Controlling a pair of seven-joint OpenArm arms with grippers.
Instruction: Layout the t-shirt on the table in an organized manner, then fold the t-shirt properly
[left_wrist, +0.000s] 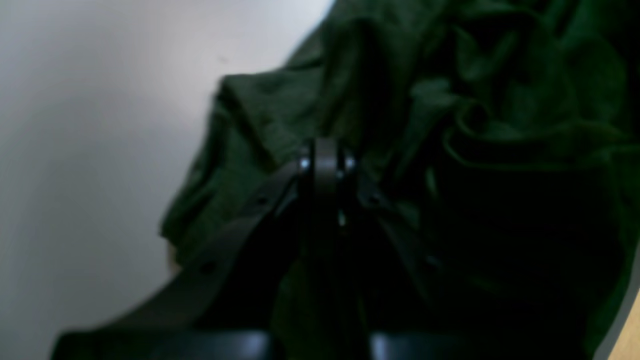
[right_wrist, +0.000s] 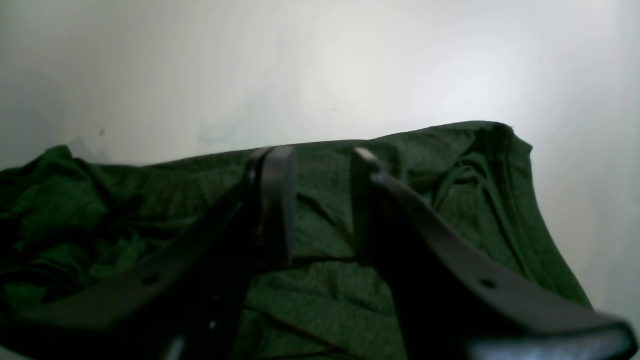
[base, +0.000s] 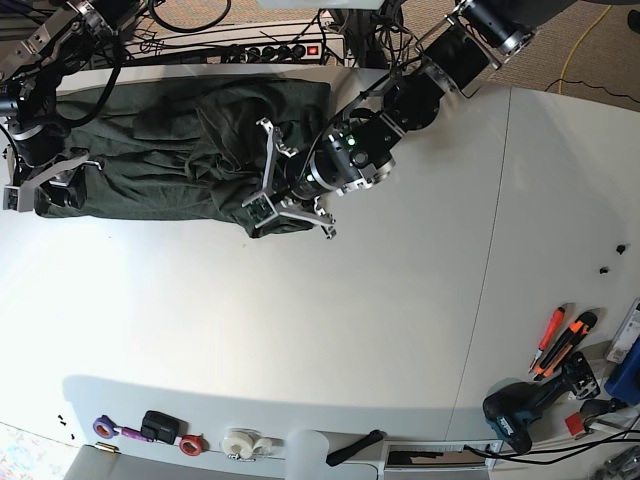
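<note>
The dark green t-shirt (base: 180, 150) lies crumpled and spread sideways in the upper left of the base frame, on the white worktop (base: 330, 330). The left end effector (base: 262, 208) sits at the shirt's lower right corner with its fingers pressed together, pinching a fold of the cloth. The right end effector (base: 40, 185) rests over the shirt's left edge, its fingers (right_wrist: 277, 200) parted with fabric between them, not clamped. Tape rolls (base: 240, 442) and hand tools (base: 560, 345) line the lower edge.
</note>
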